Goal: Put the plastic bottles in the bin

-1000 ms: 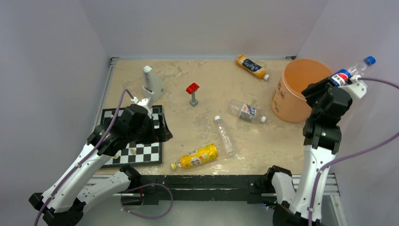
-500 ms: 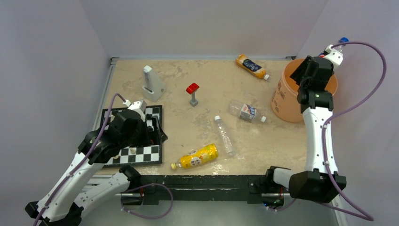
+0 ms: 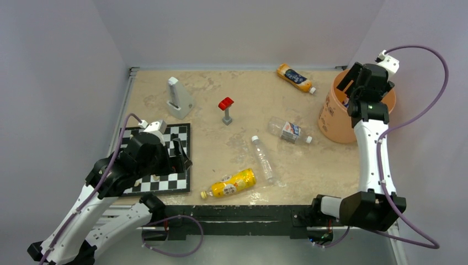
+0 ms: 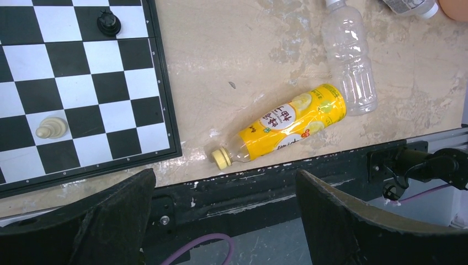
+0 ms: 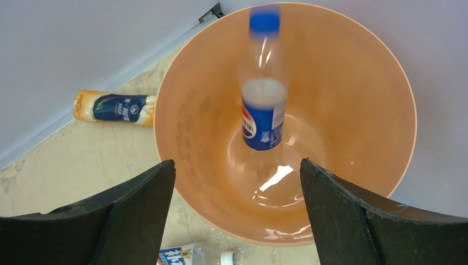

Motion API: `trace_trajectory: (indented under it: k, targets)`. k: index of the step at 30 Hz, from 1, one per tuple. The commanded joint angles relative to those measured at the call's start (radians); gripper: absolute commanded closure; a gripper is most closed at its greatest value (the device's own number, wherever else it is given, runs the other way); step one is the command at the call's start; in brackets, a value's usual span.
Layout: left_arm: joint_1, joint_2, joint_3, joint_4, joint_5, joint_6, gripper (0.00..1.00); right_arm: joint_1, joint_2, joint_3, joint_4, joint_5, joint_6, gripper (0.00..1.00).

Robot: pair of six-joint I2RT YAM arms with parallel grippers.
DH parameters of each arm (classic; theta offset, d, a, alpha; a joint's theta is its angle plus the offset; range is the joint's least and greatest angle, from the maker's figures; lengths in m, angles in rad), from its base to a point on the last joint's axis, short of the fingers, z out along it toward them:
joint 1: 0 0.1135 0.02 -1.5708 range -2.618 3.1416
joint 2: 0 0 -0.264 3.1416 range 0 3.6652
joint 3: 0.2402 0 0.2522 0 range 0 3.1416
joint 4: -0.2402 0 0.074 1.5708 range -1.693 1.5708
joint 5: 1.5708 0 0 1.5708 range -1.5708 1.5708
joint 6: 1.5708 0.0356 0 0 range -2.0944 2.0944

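Right gripper (image 5: 237, 171) jaws wide above far-right bin (image 5: 386, 83), leaving blurred blue-capped bottle (image 5: 264, 118) ungripped to land inside; left gripper (image 4: 225, 182) wide, empty, left of near yellow bottle (image 4: 287, 124), probably next.

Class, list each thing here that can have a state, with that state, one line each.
bin, upright, open-topped
blue-capped bottle, inside the bin, capped, not gripped
right claw, open, empty, over the bin
left claw, open, empty
yellow bottle, lying on its side, capped
slim clear bottle, lying on its side
labelled clear bottle, lying on its side
orange bottle, lying on its side, capped
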Motion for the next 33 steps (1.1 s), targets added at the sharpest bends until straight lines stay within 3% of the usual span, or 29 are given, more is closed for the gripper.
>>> trace_trajectory:
  k: [1, 6, 11, 16, 22, 30, 33]
  targets:
    - [-0.004, -0.031, -0.006, -0.001, -0.022, 0.005, 0.00, 0.000, 0.001, 0.076, 0.012, 0.028, -0.027, 0.13]
    - [-0.004, -0.054, -0.014, -0.014, -0.034, 0.004, 0.00, -0.001, -0.025, 0.096, 0.000, 0.003, -0.016, 0.12]
    - [-0.003, -0.069, -0.013, -0.029, -0.044, 0.012, 0.00, 0.026, -0.098, 0.104, 0.006, -0.130, -0.007, 0.07]
    - [-0.003, -0.070, -0.013, -0.035, -0.059, 0.019, 0.00, 0.185, -0.200, 0.034, 0.060, -0.288, -0.057, 0.04]
    - [-0.003, -0.070, -0.023, -0.037, -0.072, 0.018, 0.00, 0.389, -0.277, -0.121, 0.065, -0.355, -0.017, 0.02]
    - [-0.003, -0.061, -0.041, -0.019, -0.079, -0.004, 0.00, 0.808, -0.259, -0.352, 0.073, -0.093, 0.146, 0.01]
    - [-0.004, -0.054, -0.042, -0.019, -0.082, -0.006, 0.00, 0.866, -0.201, -0.409, 0.062, -0.023, 0.233, 0.01]
